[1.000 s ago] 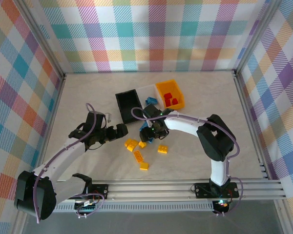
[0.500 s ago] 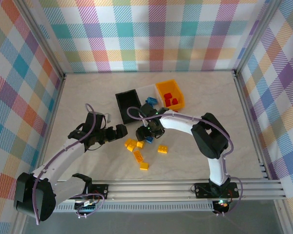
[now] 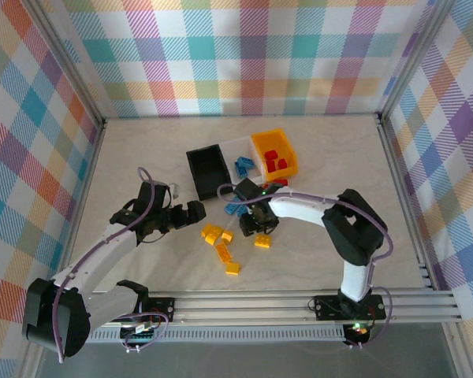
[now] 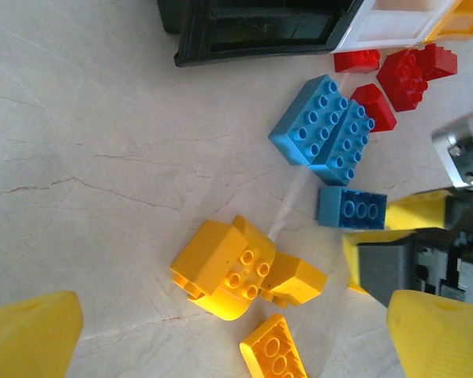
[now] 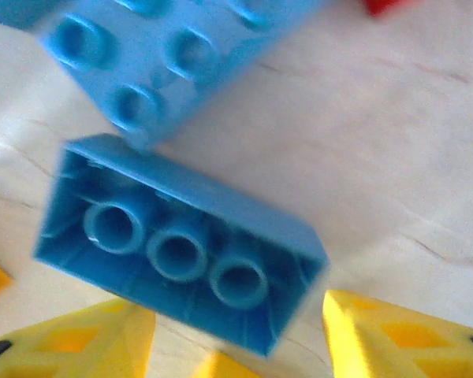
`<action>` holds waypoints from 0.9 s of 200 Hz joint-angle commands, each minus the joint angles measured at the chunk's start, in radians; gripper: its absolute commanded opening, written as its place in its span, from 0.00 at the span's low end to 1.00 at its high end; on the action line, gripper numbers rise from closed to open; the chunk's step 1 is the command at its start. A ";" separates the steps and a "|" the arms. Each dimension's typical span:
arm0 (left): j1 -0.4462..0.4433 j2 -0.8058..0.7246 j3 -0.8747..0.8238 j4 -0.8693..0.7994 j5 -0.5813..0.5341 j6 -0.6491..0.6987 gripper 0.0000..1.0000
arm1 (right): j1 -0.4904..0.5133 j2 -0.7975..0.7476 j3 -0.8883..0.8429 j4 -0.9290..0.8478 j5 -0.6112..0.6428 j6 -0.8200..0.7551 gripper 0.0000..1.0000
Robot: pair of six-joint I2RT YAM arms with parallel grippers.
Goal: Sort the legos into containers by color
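Presently the left gripper [image 3: 195, 211] hovers with its yellow fingers [image 4: 31, 339] released, spread wide with nothing between them. Just ahead of them, on the pale marbled desk [image 4: 102, 157], lies a cluster of yellow-orange studded plastic bricks [image 4: 229, 272]. Farther ahead sit two light-blue studded plastic bricks [image 4: 323, 138] pressed side by side. Beyond those, a few small red plastic bricks [image 4: 406, 71] lie loose just short of the joined containers: a black rectangular plastic bin [image 4: 252, 31], a white plastic bin [image 4: 394, 20] and an orange-yellow plastic bin [image 4: 465, 16], which holds more red bricks [image 3: 276, 161].

The right gripper [image 5: 235, 315] is low over a single blue plastic brick [image 5: 181, 244] that shows its hollow underside with three round tubes. The brick's near edge sits between the yellow fingertips [image 5: 79, 339], one to each side. Whether they press it or stand just clear, I cannot tell.
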 commanded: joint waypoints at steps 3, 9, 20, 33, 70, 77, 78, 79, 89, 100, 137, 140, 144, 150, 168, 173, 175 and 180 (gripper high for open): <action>0.008 0.016 -0.001 0.024 0.014 -0.002 0.99 | -0.010 -0.082 -0.045 -0.021 0.031 0.031 0.57; 0.008 0.019 -0.001 0.028 0.014 -0.003 0.99 | -0.011 -0.091 -0.055 -0.005 0.006 0.018 0.58; 0.008 0.026 -0.001 0.033 0.014 -0.006 0.99 | -0.010 -0.092 -0.061 0.018 -0.040 -0.013 0.63; 0.008 0.032 -0.001 0.037 0.016 -0.006 0.99 | -0.009 -0.071 -0.043 0.003 -0.038 -0.027 0.78; 0.008 0.014 -0.007 0.021 0.002 -0.001 0.99 | -0.009 -0.007 0.014 0.001 -0.062 -0.023 0.90; 0.008 0.011 -0.008 0.017 -0.001 0.001 0.99 | -0.009 -0.001 0.023 0.007 -0.066 -0.013 0.91; 0.008 0.010 -0.008 0.016 -0.001 0.001 0.99 | -0.009 -0.001 0.025 0.007 -0.065 -0.011 0.90; 0.008 0.010 -0.008 0.015 -0.001 0.001 0.99 | -0.008 0.000 0.026 0.007 -0.065 -0.010 0.90; 0.008 0.009 -0.008 0.014 -0.003 0.002 0.99 | -0.009 0.013 0.045 0.008 -0.059 0.003 0.91; 0.008 0.008 -0.009 0.013 -0.002 0.004 0.99 | -0.008 0.029 0.067 0.002 -0.051 0.016 0.91; 0.008 0.007 -0.006 0.006 -0.003 0.012 0.99 | -0.008 0.084 0.126 -0.023 -0.035 0.051 0.91; 0.008 0.007 -0.007 0.004 -0.004 0.013 0.99 | -0.007 0.088 0.129 -0.023 -0.032 0.055 0.91; 0.008 0.006 -0.007 0.003 -0.005 0.015 0.99 | -0.008 0.090 0.130 -0.023 -0.033 0.060 0.91; 0.008 0.004 -0.007 0.001 -0.006 0.017 0.99 | -0.008 0.096 0.132 -0.022 -0.039 0.062 0.91; 0.010 0.003 -0.010 -0.001 -0.009 0.022 0.99 | -0.008 0.108 0.141 -0.019 -0.047 0.067 0.91; 0.010 0.004 -0.011 -0.002 -0.009 0.024 0.99 | -0.007 0.112 0.142 -0.020 -0.048 0.069 0.91; 0.010 0.004 -0.012 -0.001 -0.009 0.023 0.99 | -0.007 0.113 0.142 -0.019 -0.048 0.069 0.91; 0.010 0.001 -0.013 -0.001 -0.010 0.025 0.99 | -0.007 0.115 0.143 -0.018 -0.049 0.069 0.91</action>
